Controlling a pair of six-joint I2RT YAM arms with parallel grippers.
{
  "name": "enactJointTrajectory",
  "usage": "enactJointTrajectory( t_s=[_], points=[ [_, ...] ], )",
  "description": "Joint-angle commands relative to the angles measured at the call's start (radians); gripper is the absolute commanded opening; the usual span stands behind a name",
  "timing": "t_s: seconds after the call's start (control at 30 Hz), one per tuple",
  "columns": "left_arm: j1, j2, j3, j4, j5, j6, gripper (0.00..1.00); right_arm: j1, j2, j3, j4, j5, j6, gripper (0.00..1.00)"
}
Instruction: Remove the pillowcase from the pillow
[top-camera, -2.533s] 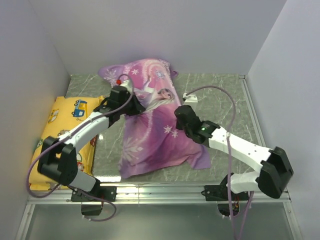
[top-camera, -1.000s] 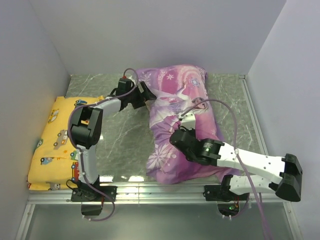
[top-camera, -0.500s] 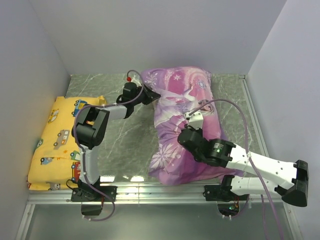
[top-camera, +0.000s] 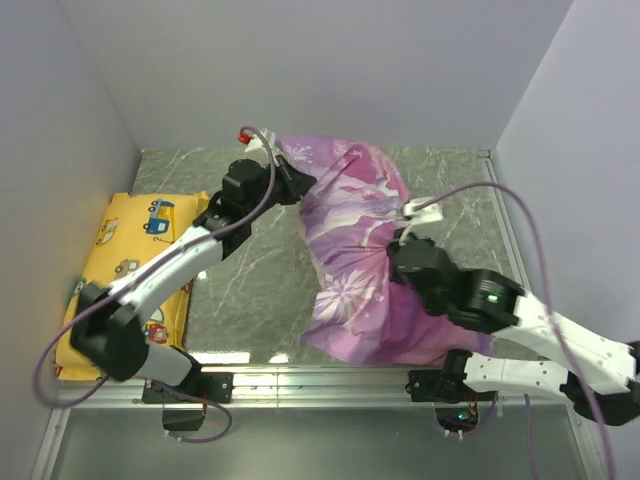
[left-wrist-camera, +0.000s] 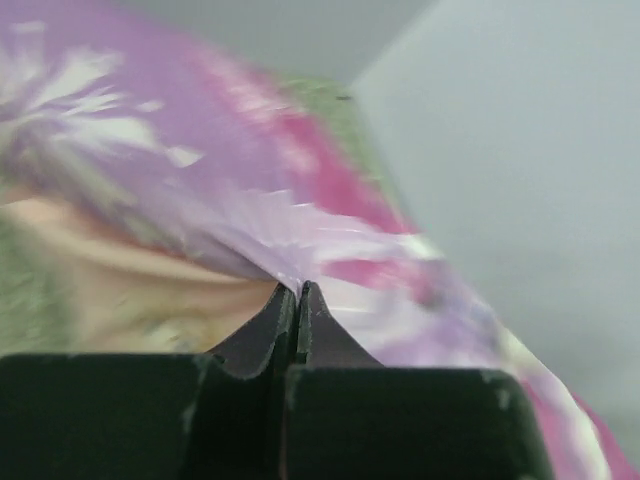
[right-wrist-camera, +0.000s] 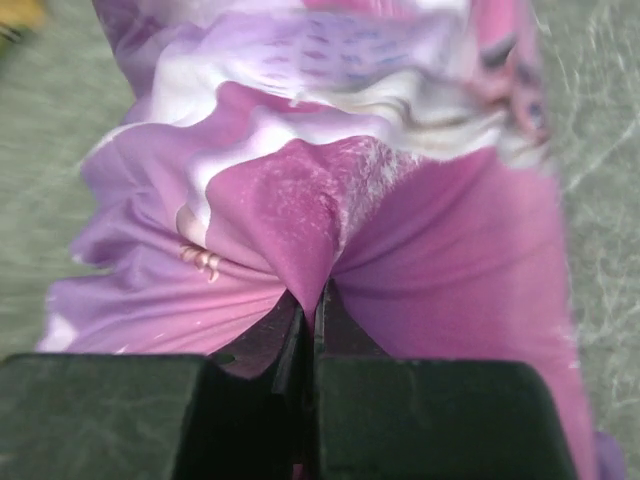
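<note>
Pillowcase (top-camera: 360, 250): purple-pink, crumpled and bulging, held up over the bench (top-camera: 250, 290) by both grippers to the right of the yellow cushion (top-camera: 130, 270), well apart from it.
Cushion: flat on the bench, printed with vehicles, touched by nothing.
Left jaws: pressed together on a thin fold of the pillowcase, at its upper end on the side facing the cushion; the cloth fans out from the pinch.
Right jaws: closed tight on a raised ridge of pink cloth, on the pillowcase's side away from the cushion.
Left arm (top-camera: 180, 255): runs over the cushion's right edge toward the pillowcase.
Pillow: not visible under the cloth.
</note>
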Motion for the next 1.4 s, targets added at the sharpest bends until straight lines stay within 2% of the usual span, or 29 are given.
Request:
enactJointTrajectory(
  t_s=[0.0,0.07,0.13,0.17,0.23,0.3,0.33,0.37,0.4,0.47,0.5,0.63,0.67,0.7,0.73,0.77,0.83,0.97,1.2,1.3,1.37],
  points=[
    [-0.202,-0.189,0.168,-0.226,-0.155,0.212,0.00,-0.002,-0.141,0.159,0.069,-0.031,-0.009,0.00],
    [-0.329,-0.226,0.236,-0.351,-0.220,0.258,0.01,-0.004,-0.212,0.176,0.089,-0.038,-0.020,0.00],
    [-0.408,-0.223,0.341,-0.413,-0.330,0.281,0.01,-0.004,-0.254,0.176,0.114,0.001,-0.033,0.00],
    [-0.436,-0.209,0.404,-0.457,-0.342,0.280,0.01,-0.004,-0.260,0.150,0.126,0.039,-0.040,0.00],
    [-0.436,-0.131,0.475,-0.502,-0.354,0.275,0.00,-0.008,-0.246,0.109,0.158,0.158,-0.049,0.02],
    [-0.431,-0.020,0.581,-0.560,-0.383,0.266,0.00,-0.054,-0.185,0.038,0.168,0.206,-0.021,0.03],
    [-0.410,0.019,0.613,-0.573,-0.357,0.254,0.00,-0.091,-0.160,0.015,0.166,0.173,-0.006,0.03],
    [-0.398,0.056,0.659,-0.582,-0.336,0.239,0.00,-0.213,-0.134,-0.047,0.166,0.121,0.011,0.02],
    [-0.381,0.125,0.668,-0.576,-0.314,0.204,0.00,-0.281,-0.090,-0.089,0.212,-0.024,0.029,0.02],
    [-0.336,0.182,0.664,-0.555,-0.265,0.168,0.00,-0.447,-0.041,-0.214,0.276,-0.120,0.039,0.03],
    [-0.324,0.235,0.658,-0.527,-0.263,0.138,0.00,-0.492,0.022,-0.244,0.330,-0.151,0.039,0.05],
    [-0.228,0.383,0.616,-0.472,-0.224,0.039,0.00,-0.643,0.200,-0.264,0.402,-0.303,0.023,0.18],
    [-0.212,0.406,0.607,-0.447,-0.192,0.018,0.00,-0.666,0.228,-0.229,0.401,-0.335,0.017,0.28],
    [-0.203,0.446,0.599,-0.427,-0.187,-0.014,0.00,-0.692,0.266,-0.208,0.392,-0.346,0.007,0.35],
    [-0.185,0.466,0.598,-0.404,-0.185,-0.030,0.00,-0.705,0.275,-0.182,0.382,-0.352,-0.001,0.42],
    [-0.178,0.487,0.607,-0.403,-0.173,-0.042,0.00,-0.712,0.279,-0.127,0.370,-0.357,-0.007,0.57],
    [-0.169,0.553,0.660,-0.410,-0.159,-0.079,0.00,-0.729,0.269,-0.065,0.326,-0.354,-0.015,0.74],
    [-0.169,0.638,0.743,-0.439,-0.156,-0.128,0.00,-0.731,0.196,0.105,0.254,-0.337,-0.026,0.87],
    [-0.157,0.739,0.802,-0.426,-0.128,-0.199,0.01,-0.725,0.017,0.219,0.152,-0.401,-0.020,0.90],
    [-0.155,0.771,0.823,-0.420,-0.130,-0.202,0.04,-0.696,-0.066,0.170,0.158,-0.565,0.028,0.90],
    [-0.154,0.786,0.829,-0.413,-0.122,-0.205,0.06,-0.627,-0.121,0.060,0.184,-0.614,0.063,0.89]
  ],
)
